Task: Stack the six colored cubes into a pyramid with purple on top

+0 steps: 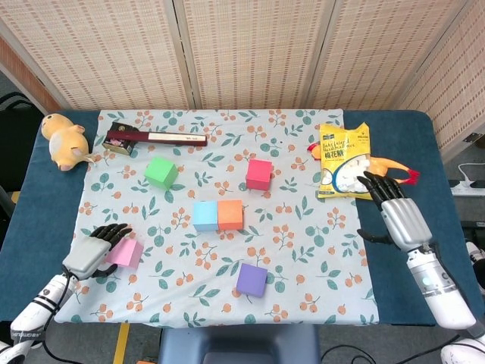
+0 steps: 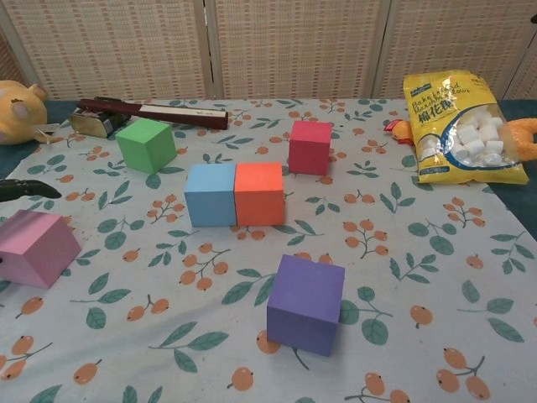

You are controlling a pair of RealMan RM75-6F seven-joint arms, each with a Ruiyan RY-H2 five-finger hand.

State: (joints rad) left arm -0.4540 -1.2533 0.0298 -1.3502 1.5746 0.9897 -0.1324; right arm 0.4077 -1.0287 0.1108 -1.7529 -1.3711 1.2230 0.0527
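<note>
Pyramid barely begun: blue cube (image 1: 204, 215) and orange cube (image 1: 230, 214) touch side by side mid-table (image 1: 45, 197), no upper layers. Red cube (image 1: 258, 174), green cube (image 1: 161, 172) and purple cube (image 1: 251, 279) sit loose and apart. Left robot hand (image 1: 96, 251) at the pink cube (image 1: 127, 252), fingers apart, grip not confirmed. Right robot hand (image 1: 398, 216) spread, empty, off to the side near the marshmallow bag (image 1: 345, 161)

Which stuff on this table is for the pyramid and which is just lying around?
For the job: green cube, red cube, blue cube, orange cube, pink cube, purple cube.
Lying about: plush toy, marshmallow bag, rubber chicken, dark box.
</note>
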